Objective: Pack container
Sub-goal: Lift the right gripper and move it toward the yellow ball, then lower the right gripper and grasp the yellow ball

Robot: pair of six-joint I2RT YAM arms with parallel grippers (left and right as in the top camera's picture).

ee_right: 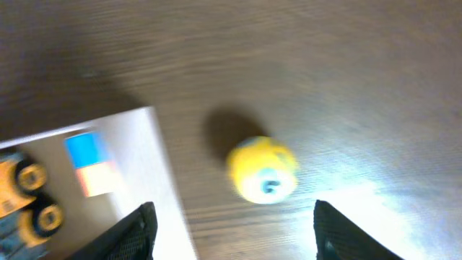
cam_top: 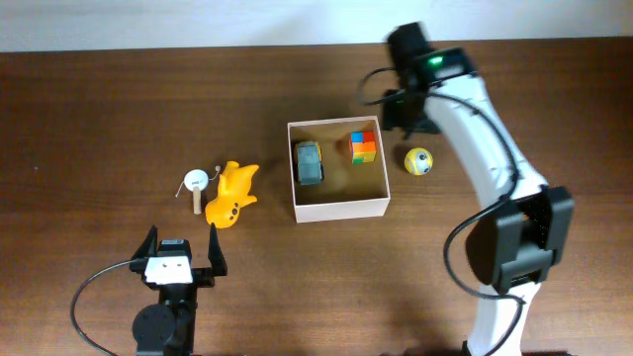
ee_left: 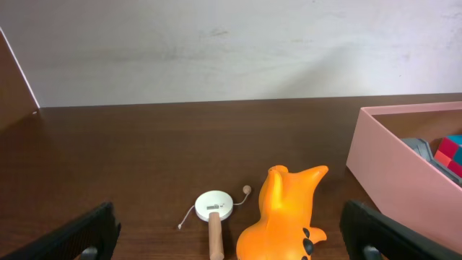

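The container (cam_top: 338, 209) is a square white-walled box in the middle of the table. A grey toy car (cam_top: 309, 162) and a colourful cube (cam_top: 363, 146) lie inside it. A yellow ball (cam_top: 418, 160) rests on the table just right of the box. My right gripper (ee_right: 234, 231) hovers open above the box's right wall (ee_right: 162, 188) and the ball (ee_right: 262, 170), with nothing between its fingers. My left gripper (cam_top: 183, 259) stands open near the front edge. An orange toy animal (ee_left: 281, 209) and a small white hand drum (ee_left: 214, 205) lie ahead of it.
The right arm (cam_top: 475, 148) arches from the front right over to the box's far right corner. The back of the table meets a pale wall (ee_left: 231, 50). The box's left wall (ee_left: 393, 170) shows at the right of the left wrist view.
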